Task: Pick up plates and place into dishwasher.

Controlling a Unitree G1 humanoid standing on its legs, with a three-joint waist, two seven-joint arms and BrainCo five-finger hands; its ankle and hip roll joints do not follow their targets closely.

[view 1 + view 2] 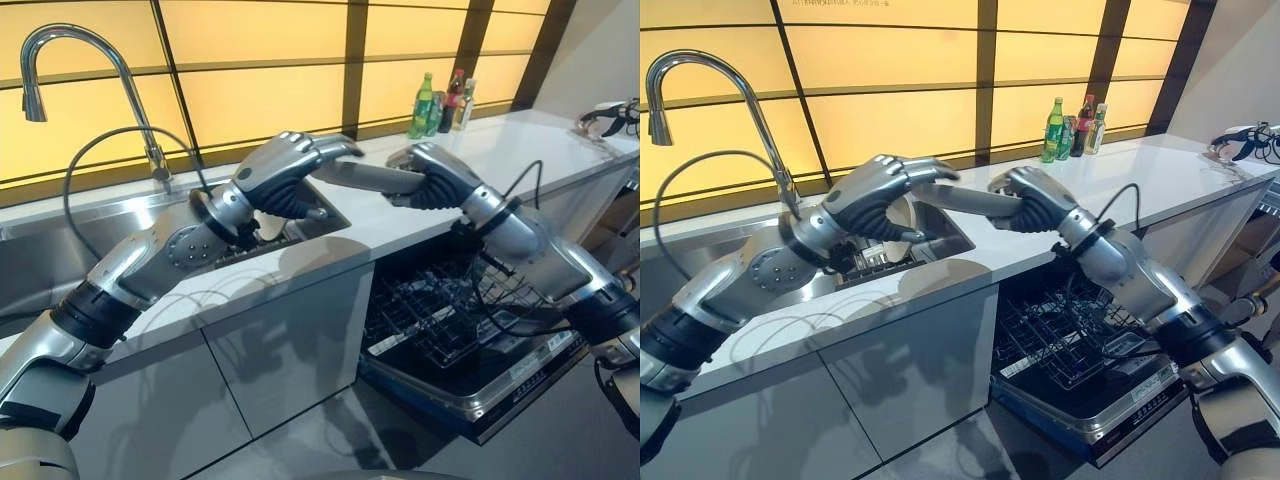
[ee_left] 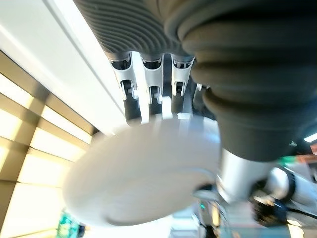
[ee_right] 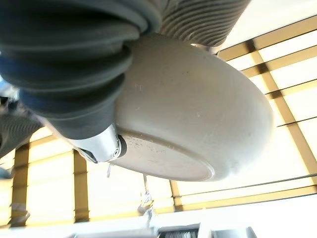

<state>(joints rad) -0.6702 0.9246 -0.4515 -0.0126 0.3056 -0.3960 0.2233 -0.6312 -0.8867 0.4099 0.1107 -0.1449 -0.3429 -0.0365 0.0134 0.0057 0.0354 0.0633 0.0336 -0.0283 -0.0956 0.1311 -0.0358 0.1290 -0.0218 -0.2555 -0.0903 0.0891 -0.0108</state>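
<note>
The right hand grips the plate [image 1: 360, 177] level

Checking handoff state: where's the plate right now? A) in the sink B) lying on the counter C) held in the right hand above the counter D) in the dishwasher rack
C: the plate is held in the air over the counter, the right hand gripping an end and the left hand letting go.

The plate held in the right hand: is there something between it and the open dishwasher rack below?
Nothing visible blocks it. The plate is gripped by the right hand above the counter edge; the dishwasher rack stands open below right.
</note>
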